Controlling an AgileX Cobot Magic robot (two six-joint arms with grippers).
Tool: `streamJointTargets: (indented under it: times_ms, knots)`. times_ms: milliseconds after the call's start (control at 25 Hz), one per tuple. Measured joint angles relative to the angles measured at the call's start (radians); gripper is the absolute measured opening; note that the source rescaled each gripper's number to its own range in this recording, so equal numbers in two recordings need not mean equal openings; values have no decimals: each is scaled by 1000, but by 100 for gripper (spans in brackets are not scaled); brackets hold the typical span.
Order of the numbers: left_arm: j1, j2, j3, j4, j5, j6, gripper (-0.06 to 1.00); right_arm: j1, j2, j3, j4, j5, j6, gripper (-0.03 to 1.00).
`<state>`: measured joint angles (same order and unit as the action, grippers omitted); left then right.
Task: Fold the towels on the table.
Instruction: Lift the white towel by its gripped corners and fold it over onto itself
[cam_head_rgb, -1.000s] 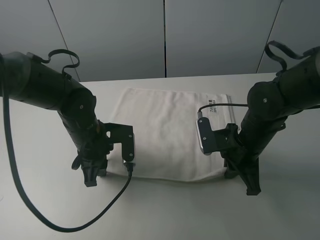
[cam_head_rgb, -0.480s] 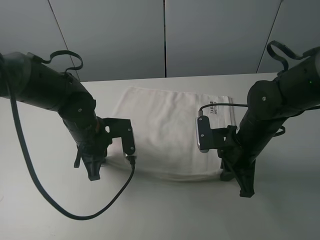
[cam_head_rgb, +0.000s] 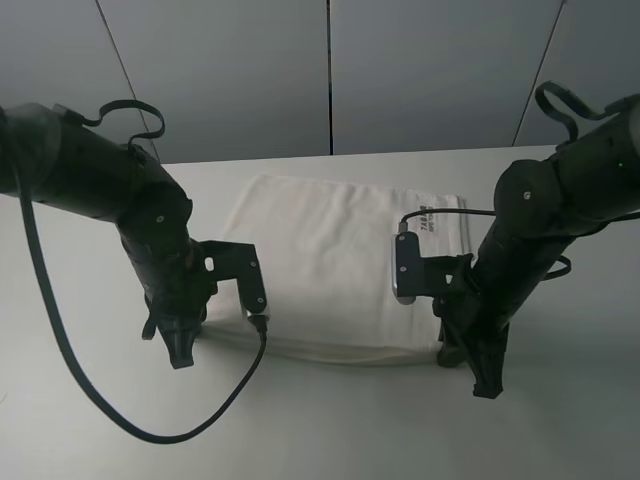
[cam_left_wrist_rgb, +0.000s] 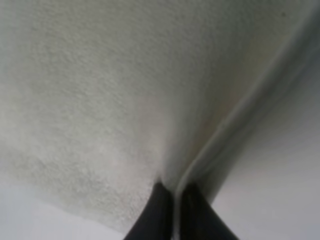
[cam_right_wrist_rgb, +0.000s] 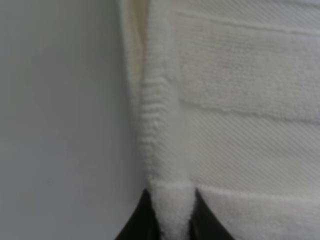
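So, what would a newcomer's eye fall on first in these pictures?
A white towel lies spread in the middle of the table. The left claw is shut on its near left corner, and the right claw is shut on its near right corner. A small printed label sits near the far right corner.

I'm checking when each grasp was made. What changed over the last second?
The left claw closed on the near left corner of the towel, pinching its edge. The right claw edged slightly toward the middle, taking the near right corner with it. Unchanged: the right claw's grip on the towel, and the far edge and label lying flat on the table.
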<state>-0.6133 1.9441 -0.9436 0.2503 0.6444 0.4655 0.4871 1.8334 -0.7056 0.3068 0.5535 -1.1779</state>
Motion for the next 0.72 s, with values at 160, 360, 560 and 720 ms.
streamJointTargets:
  times_ms: [160,360,560,720]
  knots:
    - [0,-28,0,-99,52,63,0,0,-7,2,39,61,20,0]
    - [0,-73,0,-154,135,82,0,0,-116,9,48,147,97,0]
    - [0,-117,0,-225,208,83,0,0,-254,10,48,248,179,0]
    - [0,-174,2,-268,181,2,0,0,-331,10,48,271,309,0]
